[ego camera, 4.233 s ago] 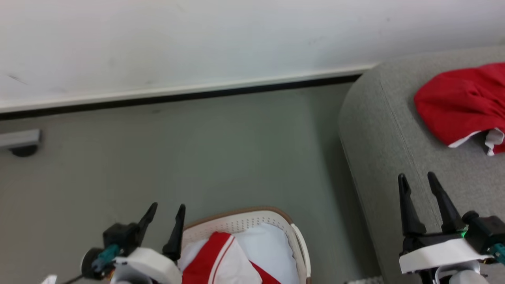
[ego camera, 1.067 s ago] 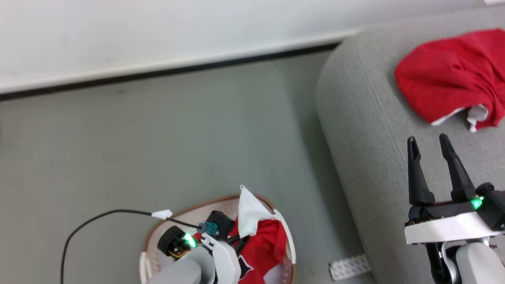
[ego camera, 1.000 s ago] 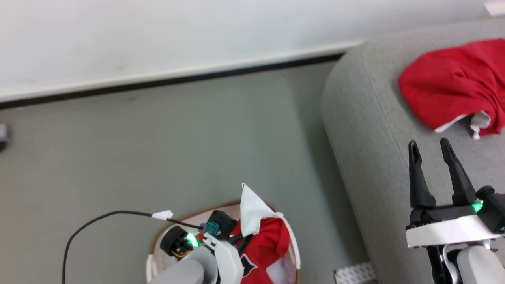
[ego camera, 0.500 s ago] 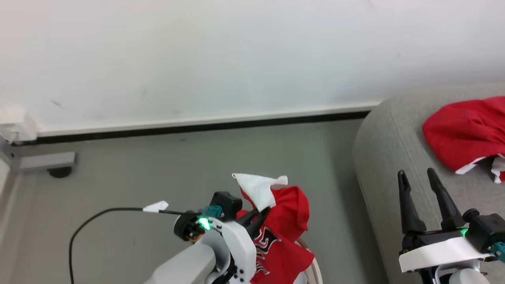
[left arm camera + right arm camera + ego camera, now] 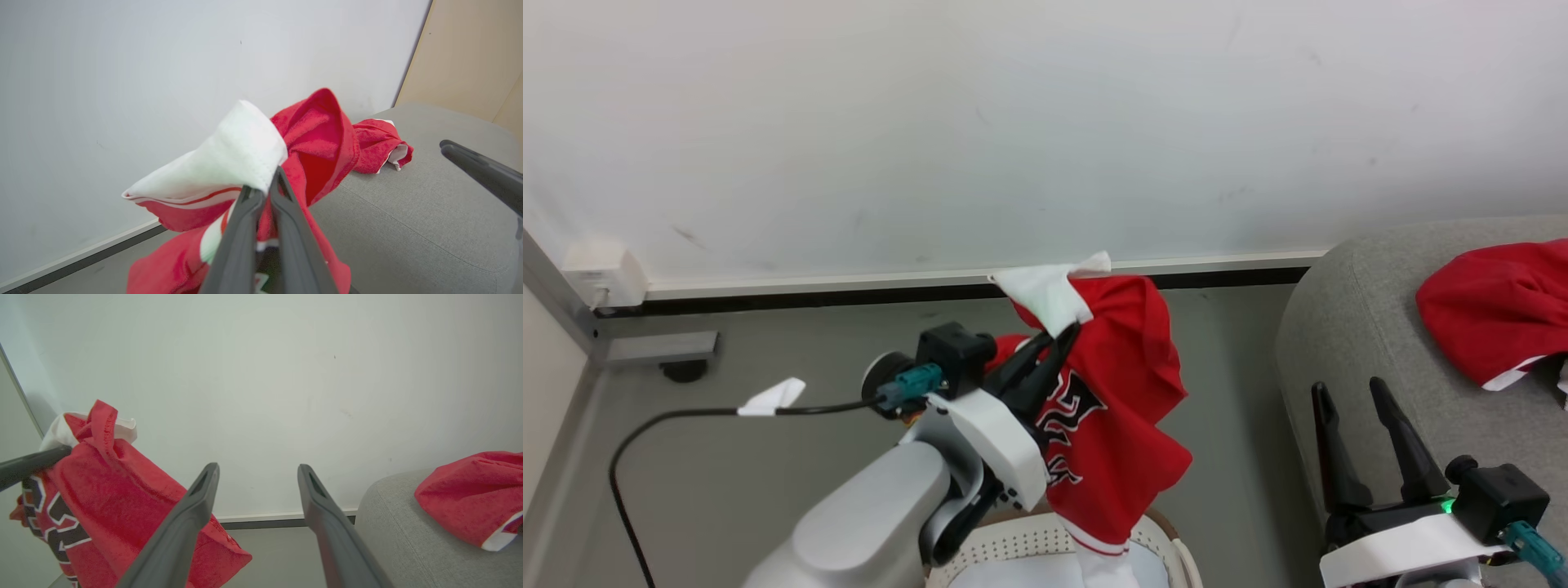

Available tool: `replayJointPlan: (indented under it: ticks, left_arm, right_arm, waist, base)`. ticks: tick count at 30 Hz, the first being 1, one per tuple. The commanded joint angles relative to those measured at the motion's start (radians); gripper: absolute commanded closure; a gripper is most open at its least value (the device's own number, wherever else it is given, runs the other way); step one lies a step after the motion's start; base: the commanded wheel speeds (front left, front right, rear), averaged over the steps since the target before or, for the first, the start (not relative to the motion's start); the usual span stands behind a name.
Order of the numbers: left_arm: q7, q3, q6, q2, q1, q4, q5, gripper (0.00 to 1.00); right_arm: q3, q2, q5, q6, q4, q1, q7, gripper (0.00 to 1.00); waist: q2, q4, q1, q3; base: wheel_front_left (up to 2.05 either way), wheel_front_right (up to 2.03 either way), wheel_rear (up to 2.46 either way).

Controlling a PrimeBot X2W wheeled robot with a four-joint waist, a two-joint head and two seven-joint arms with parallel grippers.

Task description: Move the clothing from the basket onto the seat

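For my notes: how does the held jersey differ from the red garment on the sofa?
The jersey hangs from the left gripper over the basket; the garment lies on the sofa. The jersey shows black numerals; the garment shows none. Both are red with white trim.

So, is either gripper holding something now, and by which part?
The left gripper holds the red jersey by a white-trimmed edge, jaws shut. The right gripper holds nothing.

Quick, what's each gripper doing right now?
Left gripper: shut on the red jersey, which hangs above the basket.
Right gripper: open, holding nothing.
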Motion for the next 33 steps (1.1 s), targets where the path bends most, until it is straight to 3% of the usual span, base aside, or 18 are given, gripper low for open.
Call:
replayJointPlan:
  ticks: [1, 11, 16, 23, 33]
  left_arm:
    - [-0.001, 0.013, 0.006, 0.01, -0.009, -0.024, 0.01, 1.0]
    - [0.013, 0.097, 0.068, 0.047, -0.053, -0.18, -0.018, 1.0]
    - [0.038, 0.094, 0.089, 0.064, -0.053, -0.221, -0.012, 1.0]
    - [0.05, 0.093, 0.103, 0.073, -0.034, -0.243, -0.022, 1.0]
    - [0.049, 0.072, 0.097, 0.056, -0.031, -0.248, -0.022, 1.0]
  right_arm:
    - [0.007, 0.001, 0.003, -0.002, 0.004, 0.015, 0.0, 0.0]
    - [0.031, 0.012, 0.001, -0.002, 0.012, 0.023, 0.0, 0.0]
    - [0.043, 0.017, 0.001, -0.002, 0.012, 0.014, 0.0, 0.0]
    - [0.067, 0.006, 0.011, -0.002, 0.006, 0.008, 0.0, 0.0]
    - [0.219, -0.037, 0.047, -0.002, 0.011, -0.032, 0.0, 0.0]
  waist:
    - [0.0, 0.004, 0.0002, 0.0]
    - [0.0, 0.022, 0.0002, -0.003]
    - [0.0, 0.022, 0.0002, -0.004]
    - [0.0, 0.024, 0.0002, -0.007]
    - [0.0, 0.047, 0.0002, -0.004]
  base:
    - [0.0, 0.0, 0.0]
    - [0.0, 0.0, 0.0]
    - [0.0, 0.0, 0.0]
    - [0.0, 0.0, 0.0]
    - [0.0, 0.0, 0.0]
